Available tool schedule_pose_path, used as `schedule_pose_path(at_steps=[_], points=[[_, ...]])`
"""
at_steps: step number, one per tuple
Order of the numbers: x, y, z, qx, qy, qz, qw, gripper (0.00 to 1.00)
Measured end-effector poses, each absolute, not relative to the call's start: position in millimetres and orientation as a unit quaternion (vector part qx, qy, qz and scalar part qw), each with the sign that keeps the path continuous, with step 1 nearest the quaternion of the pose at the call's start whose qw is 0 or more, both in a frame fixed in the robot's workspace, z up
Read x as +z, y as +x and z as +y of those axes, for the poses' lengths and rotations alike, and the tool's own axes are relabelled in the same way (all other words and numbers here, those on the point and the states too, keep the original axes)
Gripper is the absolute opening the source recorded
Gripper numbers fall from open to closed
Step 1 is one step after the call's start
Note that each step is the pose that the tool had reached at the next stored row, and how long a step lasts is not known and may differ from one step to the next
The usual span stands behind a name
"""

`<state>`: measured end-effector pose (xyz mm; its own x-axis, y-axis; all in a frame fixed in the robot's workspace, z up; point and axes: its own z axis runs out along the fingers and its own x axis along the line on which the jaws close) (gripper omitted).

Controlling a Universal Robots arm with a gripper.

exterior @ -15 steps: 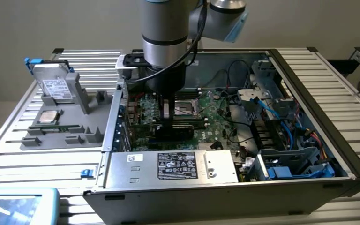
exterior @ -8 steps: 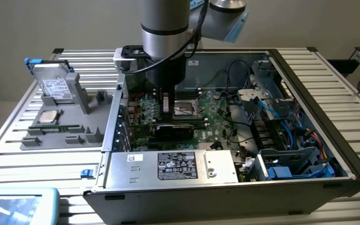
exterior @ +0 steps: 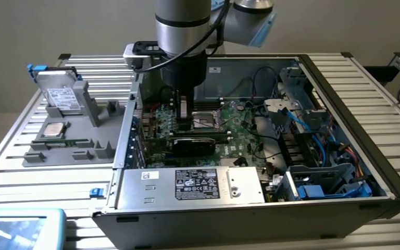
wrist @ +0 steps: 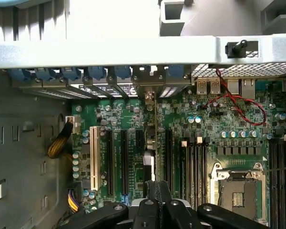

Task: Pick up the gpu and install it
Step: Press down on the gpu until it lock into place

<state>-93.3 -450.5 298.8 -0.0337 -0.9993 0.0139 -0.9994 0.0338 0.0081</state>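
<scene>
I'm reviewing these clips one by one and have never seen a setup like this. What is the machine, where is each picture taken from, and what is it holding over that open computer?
The machine is a single robot arm with a two-fingered gripper at its end. One picture comes from a camera standing off the arm and looking down at the whole scene; the other comes from a camera on the arm's wrist, looking past the gripper at the green motherboard.

An open computer case lies on a slatted metal table. On the exterior view's left sits a grey parts tray with a silver hard drive standing in it.

The gripper is shut on the gpu, a thin card seen edge-on, held upright among the motherboard's long black slots.
</scene>
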Motion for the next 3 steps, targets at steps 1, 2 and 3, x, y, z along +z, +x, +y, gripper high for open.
schedule_pose_path(at_steps=[1,2,3], points=[[298.8,-93.3,-450.5,0.002,0.695,-0.719,0.008,0.12],[298.8,-93.3,-450.5,0.002,0.695,-0.719,0.008,0.12],[298.8,-93.3,-450.5,0.002,0.695,-0.719,0.008,0.12]])
